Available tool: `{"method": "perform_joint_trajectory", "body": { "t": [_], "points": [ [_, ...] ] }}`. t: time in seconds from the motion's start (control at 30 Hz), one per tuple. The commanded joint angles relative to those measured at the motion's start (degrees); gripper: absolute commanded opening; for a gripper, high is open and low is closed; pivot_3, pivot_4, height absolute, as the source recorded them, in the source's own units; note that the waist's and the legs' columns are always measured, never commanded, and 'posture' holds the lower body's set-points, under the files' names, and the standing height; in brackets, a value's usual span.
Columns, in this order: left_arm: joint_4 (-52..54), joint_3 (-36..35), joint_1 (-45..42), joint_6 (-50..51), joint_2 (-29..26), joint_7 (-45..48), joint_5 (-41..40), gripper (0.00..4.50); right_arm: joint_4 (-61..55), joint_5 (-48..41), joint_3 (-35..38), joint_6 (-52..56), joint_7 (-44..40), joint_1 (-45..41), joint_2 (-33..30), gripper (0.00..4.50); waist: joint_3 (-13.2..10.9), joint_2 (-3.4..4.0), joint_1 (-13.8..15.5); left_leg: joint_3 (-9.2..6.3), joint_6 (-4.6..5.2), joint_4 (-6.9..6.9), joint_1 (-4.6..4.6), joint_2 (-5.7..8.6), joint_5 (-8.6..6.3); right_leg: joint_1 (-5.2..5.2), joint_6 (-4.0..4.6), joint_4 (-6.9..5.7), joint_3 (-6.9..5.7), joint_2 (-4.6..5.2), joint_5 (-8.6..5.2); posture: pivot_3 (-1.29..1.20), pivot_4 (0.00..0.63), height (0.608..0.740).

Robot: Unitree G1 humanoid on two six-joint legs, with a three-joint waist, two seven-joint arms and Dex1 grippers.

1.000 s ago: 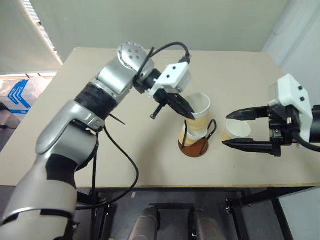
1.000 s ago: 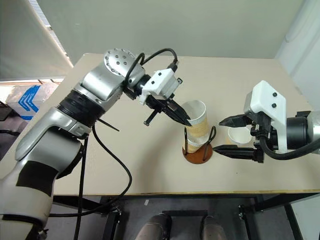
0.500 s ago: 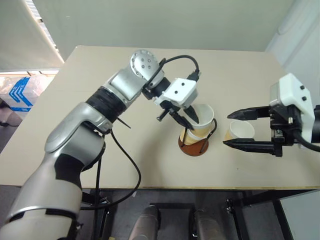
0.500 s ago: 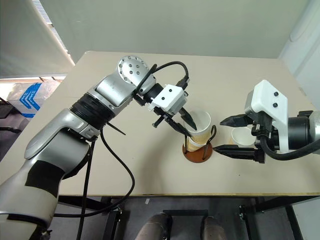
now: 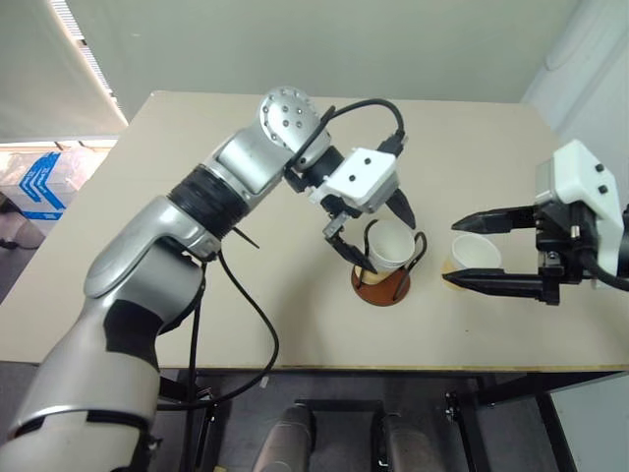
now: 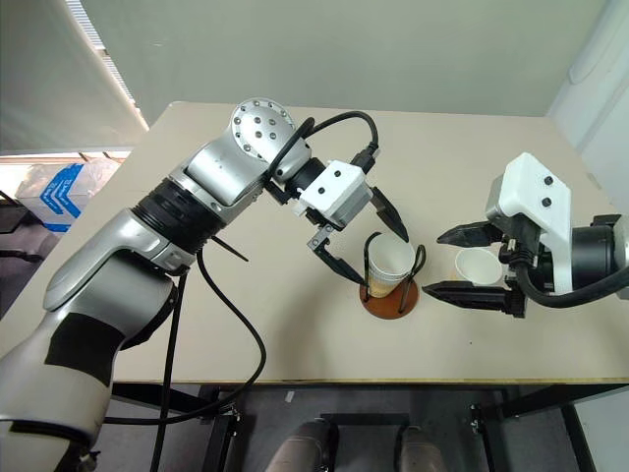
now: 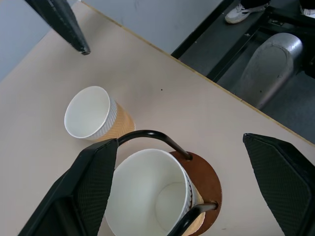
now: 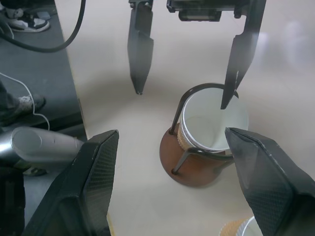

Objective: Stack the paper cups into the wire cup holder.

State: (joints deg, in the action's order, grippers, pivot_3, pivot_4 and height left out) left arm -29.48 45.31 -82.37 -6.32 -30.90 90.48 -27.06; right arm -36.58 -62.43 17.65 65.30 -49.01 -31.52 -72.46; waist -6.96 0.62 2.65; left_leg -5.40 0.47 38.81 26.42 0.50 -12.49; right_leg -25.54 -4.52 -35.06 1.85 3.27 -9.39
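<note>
Wire cup holder (image 6: 390, 295) stands near the tabletop's (image 6: 246, 324) near edge, right of centre. Brown disc base flat; black loops upright.

Nested paper cups (image 6: 392, 264) sit inside the loops, long axis close to vertical, mouth up, leaning slightly. Top rim rises above the loops.

Left tool (image 6: 362, 241) hovers over the stack, fingers spread wide, one each side of the cup, touching neither.

Single cup (image 6: 477, 266) stands upright just right of the holder, apart from it, mouth up.

Right tool (image 6: 444, 263) slants downward, wide apart, both fingers in the air well above the table; no contact.

Far and left tabletop open; little room between holder and near edge.
</note>
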Motion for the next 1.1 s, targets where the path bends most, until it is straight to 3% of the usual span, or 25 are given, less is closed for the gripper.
{"method": "perform_joint_trajectory", "body": {
  "t": [0.03, 0.23, 0.3, 0.4, 0.57, 0.77, 1.1],
  "points": [
    [-0.7, -8.4, 0.3, 5.7, 0.1, 2.0, -1.9, 4.48, 0.3, 3.8, -0.7, -2.7, 0.9, -0.3, -1.3, 3.67, 0.0, 0.00, 0.0, 0.00, 0.01, 0.03, 0.00, 0.00, -0.01, 0.01, 0.00, -0.01, 0.00, 0.00, 0.01, 0.00, 0.150, 0.740],
    [1.0, -23.7, 5.0, 22.7, -4.6, 0.1, -6.3, 4.48, 0.9, 9.7, -5.0, -5.2, -0.3, 0.7, -2.5, 3.67, 0.0, 0.19, -0.5, 0.03, 0.01, 0.05, -0.04, -0.05, -0.01, 0.00, 0.03, -0.05, 0.01, -0.06, 0.04, 0.00, 0.150, 0.740],
    [6.1, -28.0, 10.6, 27.1, -9.7, -0.2, -7.3, 4.48, 1.4, 14.4, -8.6, -7.8, -2.1, 1.7, -4.3, 3.67, 0.1, 0.25, -0.6, 0.03, 0.00, 0.03, -0.06, -0.06, 0.00, 0.00, 0.03, -0.05, 0.01, -0.07, 0.03, 0.00, 0.150, 0.740],
    [15.1, -32.4, 19.9, 31.8, -16.4, -1.2, -7.8, 4.48, 4.1, 22.1, -15.2, -12.7, -5.2, 1.2, -6.5, 3.67, 0.1, 0.32, -1.2, 0.07, -0.07, -0.04, -0.17, -0.11, 0.05, 0.00, 0.06, -0.01, 0.10, -0.14, -0.01, 0.00, 0.150, 0.740],
    [21.9, -37.5, 28.8, 35.3, -21.8, -3.8, -6.6, 4.48, 9.4, 34.4, -25.6, -21.3, -11.1, -2.5, -6.0, 3.67, 0.1, 0.28, -0.5, 0.00, -0.16, 0.05, -0.20, -0.12, 0.13, 0.04, 0.31, -0.05, 0.02, -0.17, -0.15, 0.00, 0.150, 0.740],
    [23.6, -43.4, 33.0, 36.7, -23.8, -7.0, -6.4, 4.48, 16.9, 46.4, -34.2, -27.7, -16.2, -6.6, -2.1, 3.67, 0.1, 0.28, -0.8, 0.00, 0.03, 0.04, -0.37, -0.11, 0.05, 0.15, 0.96, -0.17, 0.03, -0.16, -0.14, 0.00, 0.150, 0.740],
    [21.5, -48.5, 36.0, 36.0, -24.1, -9.4, -5.5, 4.48, 24.8, 56.8, -37.2, -32.6, -19.7, -6.5, 3.3, 3.67, 0.1, 0.27, -1.3, -0.04, -0.11, -0.09, -0.55, -0.13, 0.26, 0.10, 1.21, -0.42, 0.08, -0.19, -0.03, 0.00, 0.150, 0.740]
  ]
}}
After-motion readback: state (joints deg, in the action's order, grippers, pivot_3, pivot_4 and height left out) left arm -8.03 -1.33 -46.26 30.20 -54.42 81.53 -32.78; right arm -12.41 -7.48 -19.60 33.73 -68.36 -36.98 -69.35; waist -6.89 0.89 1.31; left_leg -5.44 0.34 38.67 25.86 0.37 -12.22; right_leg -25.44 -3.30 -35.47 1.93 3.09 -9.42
